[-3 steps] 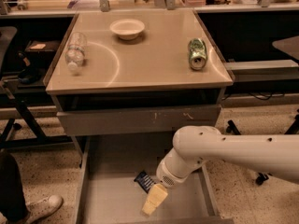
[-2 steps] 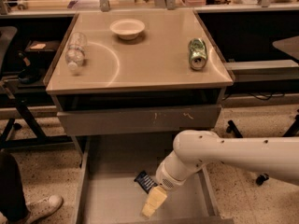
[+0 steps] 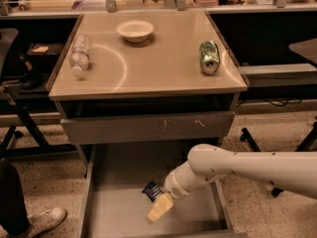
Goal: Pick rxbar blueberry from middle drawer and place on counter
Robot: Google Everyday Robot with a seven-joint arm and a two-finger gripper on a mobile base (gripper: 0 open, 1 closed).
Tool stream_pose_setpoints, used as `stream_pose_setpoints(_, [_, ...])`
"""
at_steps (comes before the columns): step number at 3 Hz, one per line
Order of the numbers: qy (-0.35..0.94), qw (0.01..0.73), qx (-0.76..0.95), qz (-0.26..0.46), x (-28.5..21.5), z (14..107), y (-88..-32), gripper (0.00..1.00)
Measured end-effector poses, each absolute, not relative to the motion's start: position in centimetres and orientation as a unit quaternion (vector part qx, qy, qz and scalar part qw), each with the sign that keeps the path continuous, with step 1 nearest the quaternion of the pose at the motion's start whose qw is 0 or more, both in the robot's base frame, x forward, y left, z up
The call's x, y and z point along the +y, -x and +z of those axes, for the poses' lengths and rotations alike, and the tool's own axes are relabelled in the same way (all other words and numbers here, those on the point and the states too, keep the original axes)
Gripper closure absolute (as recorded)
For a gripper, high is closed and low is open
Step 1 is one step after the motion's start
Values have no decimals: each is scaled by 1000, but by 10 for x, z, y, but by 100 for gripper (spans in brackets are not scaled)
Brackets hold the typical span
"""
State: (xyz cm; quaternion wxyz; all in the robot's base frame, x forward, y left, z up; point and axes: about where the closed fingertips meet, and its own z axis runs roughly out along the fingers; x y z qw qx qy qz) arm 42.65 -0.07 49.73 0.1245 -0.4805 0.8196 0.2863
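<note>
The middle drawer (image 3: 97, 213) stands pulled out low in front of the cabinet, and its front end runs off the bottom of the view. On its grey floor lies the rxbar blueberry (image 3: 150, 190), a small dark blue packet with a bit of white on it. Only part of it shows, since its right end disappears behind the robot's wrist.

The white arm (image 3: 242, 166) comes in from the right, where it is cut off at the edge, and bends down into the drawer. The gripper (image 3: 160, 208) hangs inside the drawer just below and beside the bar, showing as one pale yellowish wedge pointing down and left. From here I cannot tell whether it is spread or closed, nor whether it touches the bar or the drawer floor.

Above the open drawer is a closed grey drawer front (image 3: 148, 128) with a few scratch marks. A dark gap separates it from the beige tabletop (image 3: 163, 71). On the tabletop a clear bottle (image 3: 79, 55) lies on its side at the left, a pale bowl (image 3: 134, 30) sits near the back, and a green can (image 3: 209, 56) lies at the right, all well apart. At the lower left a white shoe (image 3: 45, 219) and a dark trouser leg show, the rest of the person out of view.
</note>
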Motion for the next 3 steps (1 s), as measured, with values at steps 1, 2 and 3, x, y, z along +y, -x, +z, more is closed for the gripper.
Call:
stream_pose_setpoints(1, [462, 124, 828, 294, 3, 470, -435, 0])
stream_pose_setpoints(2, [462, 124, 828, 294, 3, 470, -435, 0])
stream_pose_setpoints(3, [450, 139, 834, 286, 8, 453, -441, 0])
